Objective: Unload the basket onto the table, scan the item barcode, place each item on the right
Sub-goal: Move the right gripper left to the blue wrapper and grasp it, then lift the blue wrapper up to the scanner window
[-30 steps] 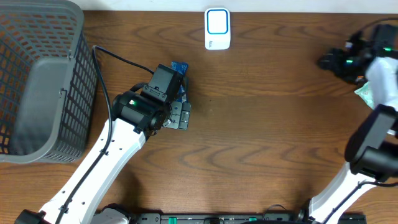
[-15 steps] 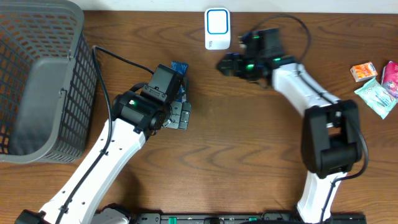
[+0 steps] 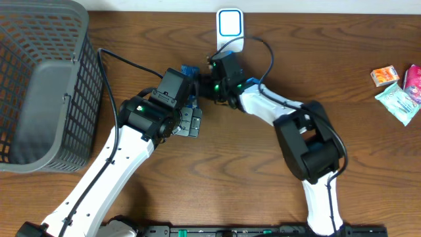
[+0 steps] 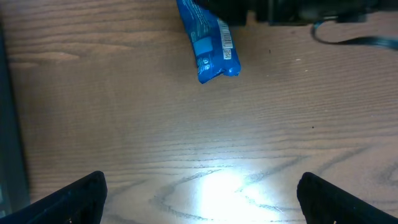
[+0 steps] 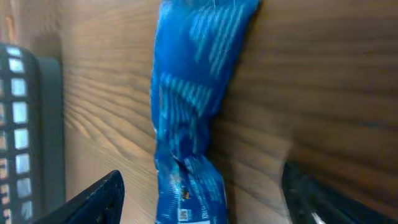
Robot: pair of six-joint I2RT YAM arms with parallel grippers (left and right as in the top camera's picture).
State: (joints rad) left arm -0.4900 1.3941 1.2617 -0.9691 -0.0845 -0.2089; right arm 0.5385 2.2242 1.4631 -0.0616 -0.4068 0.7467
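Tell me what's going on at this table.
The right gripper hovers over a blue packet lying on the table, jaws open on either side of it, not gripping. The left gripper is open close by, holding nothing. The scanner stands at the table's back edge; the packet has not yet been brought to it.

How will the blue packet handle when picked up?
Probably floppy: the packet is a crinkled wrapper, pinched in the middle. Likely light, and lying flat on the table, so it shouldn't roll. The glossy film may slip or slide when pushed.
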